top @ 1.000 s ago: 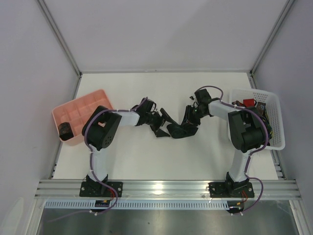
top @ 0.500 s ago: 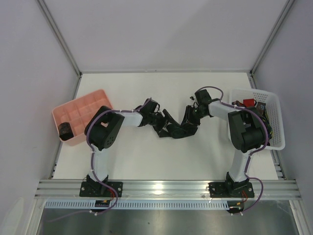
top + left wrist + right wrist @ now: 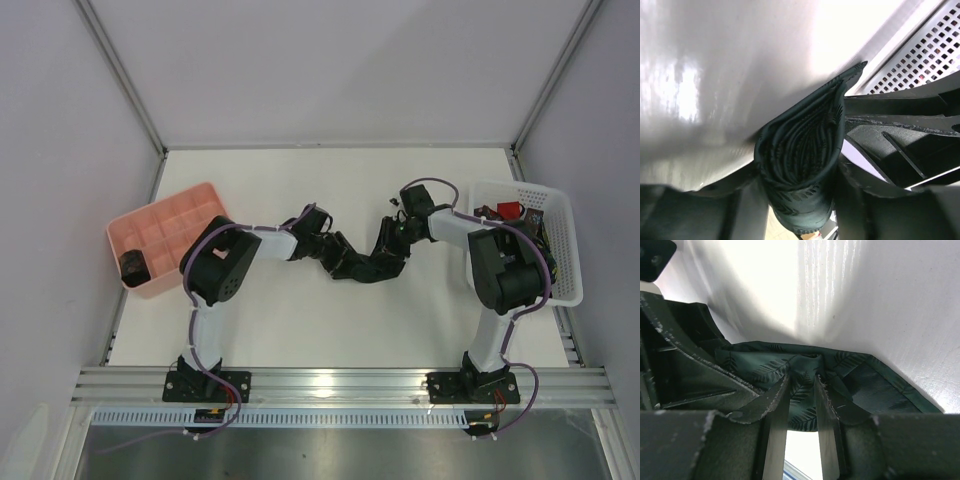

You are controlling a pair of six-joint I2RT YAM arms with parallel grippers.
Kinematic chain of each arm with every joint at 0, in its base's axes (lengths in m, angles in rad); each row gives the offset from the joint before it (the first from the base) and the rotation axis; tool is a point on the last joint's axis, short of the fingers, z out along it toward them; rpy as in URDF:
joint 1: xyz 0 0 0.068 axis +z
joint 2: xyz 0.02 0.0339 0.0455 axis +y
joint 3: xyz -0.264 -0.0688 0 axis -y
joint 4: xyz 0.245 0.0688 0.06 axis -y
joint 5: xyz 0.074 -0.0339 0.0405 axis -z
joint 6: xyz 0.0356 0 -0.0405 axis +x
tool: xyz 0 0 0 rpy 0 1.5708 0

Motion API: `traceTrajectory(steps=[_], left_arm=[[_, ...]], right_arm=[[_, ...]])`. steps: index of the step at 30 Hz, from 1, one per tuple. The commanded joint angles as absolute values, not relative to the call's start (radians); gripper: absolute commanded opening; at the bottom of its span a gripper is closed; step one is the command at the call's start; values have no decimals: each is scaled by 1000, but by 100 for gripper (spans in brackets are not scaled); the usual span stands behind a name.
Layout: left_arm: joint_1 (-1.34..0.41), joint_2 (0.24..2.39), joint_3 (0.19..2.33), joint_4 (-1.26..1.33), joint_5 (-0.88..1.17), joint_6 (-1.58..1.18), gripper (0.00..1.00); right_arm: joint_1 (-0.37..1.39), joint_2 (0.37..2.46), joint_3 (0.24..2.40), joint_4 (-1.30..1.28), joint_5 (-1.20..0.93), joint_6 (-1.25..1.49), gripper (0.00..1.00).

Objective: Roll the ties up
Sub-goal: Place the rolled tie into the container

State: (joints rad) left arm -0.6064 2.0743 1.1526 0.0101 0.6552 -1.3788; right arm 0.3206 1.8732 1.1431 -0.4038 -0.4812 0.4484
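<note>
Tie (image 3: pixel 800 155), dark green, leaf print: at mid-desk, held between the two arms where they meet. Partly wound; the left wrist view shows a flattened roll of many layers with a pointed end sticking out at the top.

Left pincer (image 3: pixel 796 190): closed around the roll, a finger pressing on each side.

Right pincer (image 3: pixel 801 385): nearly closed, with only a narrow gap, nipping a fold of the same tie. Loose cloth spreads on the desk (image 3: pixel 330 190) just beyond its fingers.

Coil (image 3: pixel 133 265): small and dark, in a near compartment of the tray (image 3: pixel 170 215) at the left of the desk. Judged to be one tie rolled and stored.

Basket (image 3: pixel 560 250): at the right edge, well apart from the tray. Holds a red tie (image 3: pixel 508 210) and other dark items too small to identify; their number cannot be told.

Progress, as a judgement: one tie done, a second well into rolling, the rest not yet begun. Left to do on the present tie: wind in the loose cloth, keep the roll tight and set it in a tray compartment. After that come the basket's contents, so the task looks under halfway.
</note>
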Motion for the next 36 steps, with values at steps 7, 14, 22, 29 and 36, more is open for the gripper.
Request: traceTrajectory(steps=[7, 14, 22, 29, 36], left_arm=[[-612, 2111, 1150, 25, 629, -1465, 20], [-612, 2118, 1173, -29, 621, -1339, 1], [-592, 2047, 1307, -337, 520, -933, 0], [-490, 1903, 1426, -710, 416, -652, 0], [-293, 1778, 1508, -942, 308, -571, 0]], right_arm=[[330, 1851, 1106, -414, -462, 446, 31], [334, 1847, 1141, -462, -443, 462, 32], [307, 1766, 1374, -728, -365, 474, 52], [305, 1665, 1430, -851, -397, 465, 53], [334, 1572, 1315, -808, -492, 483, 53]])
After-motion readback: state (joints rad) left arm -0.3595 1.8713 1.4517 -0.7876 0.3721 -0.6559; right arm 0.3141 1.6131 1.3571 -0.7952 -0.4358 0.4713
